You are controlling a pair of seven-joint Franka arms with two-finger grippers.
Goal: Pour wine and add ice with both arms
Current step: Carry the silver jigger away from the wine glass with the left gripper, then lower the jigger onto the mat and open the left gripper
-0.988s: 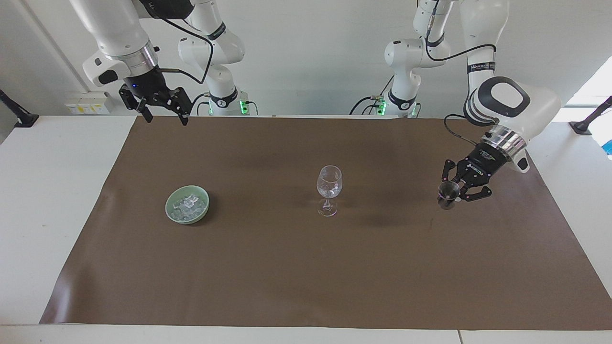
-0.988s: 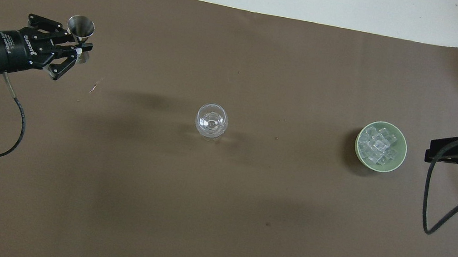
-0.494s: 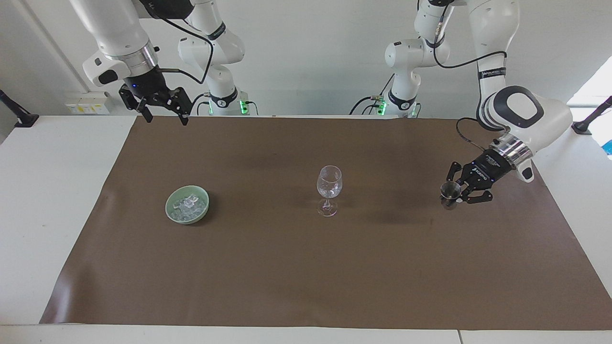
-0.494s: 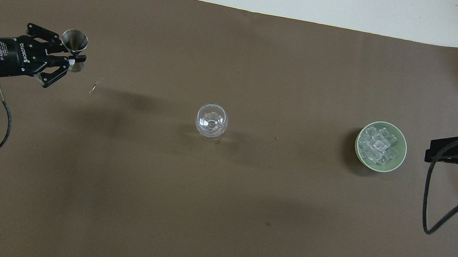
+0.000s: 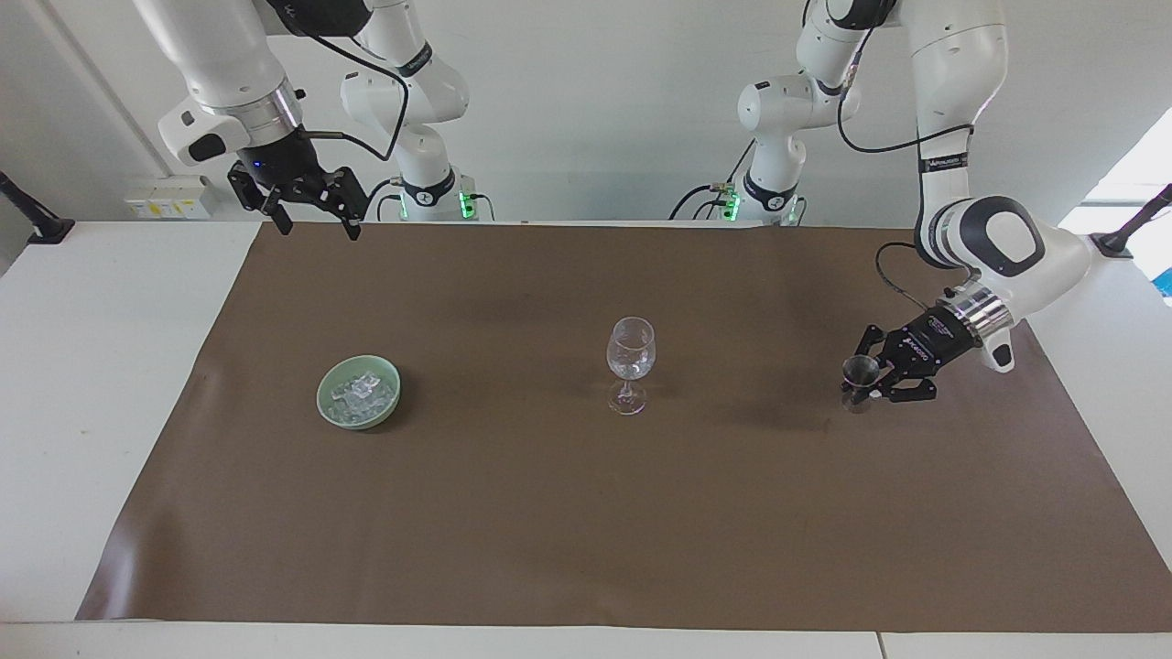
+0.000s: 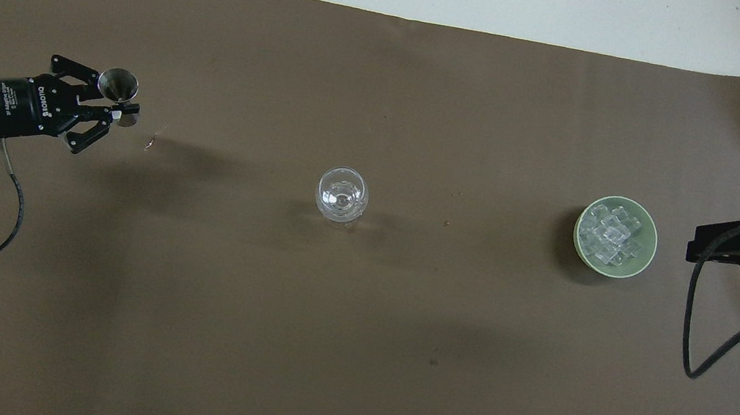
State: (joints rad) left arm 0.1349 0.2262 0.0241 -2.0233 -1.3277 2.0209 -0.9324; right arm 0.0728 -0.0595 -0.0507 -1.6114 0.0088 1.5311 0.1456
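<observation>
Ice [image 5: 359,394] in small clear, glassy cubes fills the pale green round bowl [image 5: 331,382], and we take the clear stemmed wine glass [image 5: 630,357] at the middle of the bench as our landmark: the bowl sits well apart from it, toward the right arm's end. We see the glass standing upright on a smooth, matte brown sheet [image 5: 549,513] that covers most of the white bench [image 5: 82,366], with a plain white wall above it. Toward the left arm's end from the glass, the left claw [image 5: 877,377] is over the sheet, clamped on the narrow waist of a small shiny steel jigger [image 5: 859,375] with a cone-shaped cup, mouth upward. We cannot tell what the jigger holds. Its foot is well clear of the sheet. The right claw [image 5: 316,220] waits in the air over the sheet's edge, its black fingers spread apart.
</observation>
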